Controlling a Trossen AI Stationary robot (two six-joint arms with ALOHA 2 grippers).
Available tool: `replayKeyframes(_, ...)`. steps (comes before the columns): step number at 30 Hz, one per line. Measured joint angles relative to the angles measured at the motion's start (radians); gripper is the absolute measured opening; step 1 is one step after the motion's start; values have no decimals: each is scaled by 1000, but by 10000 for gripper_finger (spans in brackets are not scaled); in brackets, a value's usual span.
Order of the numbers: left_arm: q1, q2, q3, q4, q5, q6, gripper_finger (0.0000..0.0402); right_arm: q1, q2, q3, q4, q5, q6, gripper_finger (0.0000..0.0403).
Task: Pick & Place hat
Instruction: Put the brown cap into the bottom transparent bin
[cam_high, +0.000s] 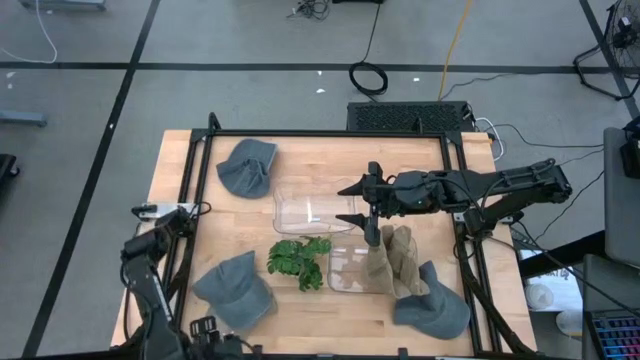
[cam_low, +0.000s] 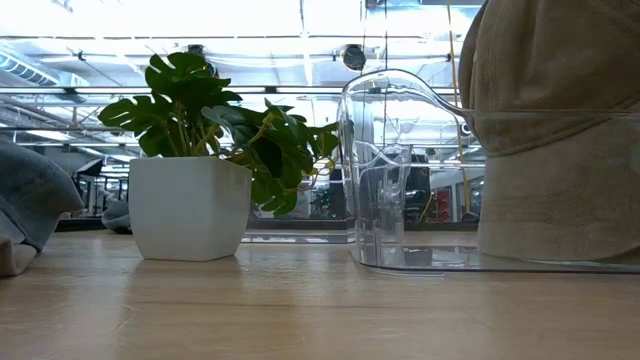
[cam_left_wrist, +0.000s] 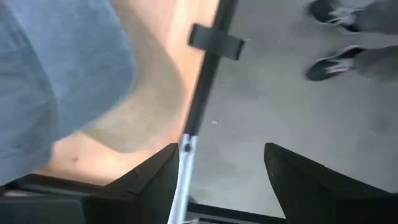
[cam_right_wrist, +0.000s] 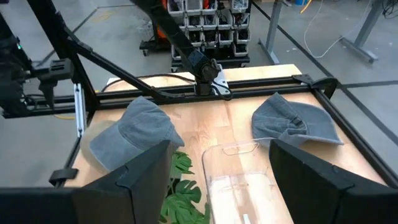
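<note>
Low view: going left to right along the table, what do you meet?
Grey fabric hat at the left edge → leafy green plant in a white square pot → clear plastic container → tan fabric hat resting in that container at the right edge.

right claw (cam_high: 360, 205) reaches over the table centre, fingers apart — left claw (cam_left_wrist: 217, 177) open at the near-left edge.

plant (cam_high: 298, 260) beside two bins, hats around
</note>
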Motion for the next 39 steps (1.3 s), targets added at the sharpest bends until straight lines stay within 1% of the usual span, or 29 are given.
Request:
replayKeyframes(2,-14,17,0,-10,-22,-6,243,0,0,0,0,0,4,258)
replayKeyframes(6,-29,22,-50,0,-37,-67,243,0,0,0,0,0,4,258)
replayKeyframes(8,-29,23,-75,-7,-23,-89,243,0,0,0,0,1,-2,258)
replayKeyframes(12,-23,22,-104,-7,25,-83,243,0,0,0,0,1,-15,258)
replayKeyframes(14,-27,22,-109,2,23,-81,243,0,0,0,0,1,-17,258)
replayKeyframes(15,-30,22,-112,17,17,-72,243,0,0,0,0,1,-21,258)
replayKeyframes(21,-50,22,-136,105,-9,102,243,0,0,0,0,1,-56,258)
replayKeyframes(26,-69,22,-171,118,-29,154,244,0,0,0,0,1,-71,258)
replayKeyframes(39,-121,22,-342,118,-25,144,243,0,0,-1,0,1,-60,258)
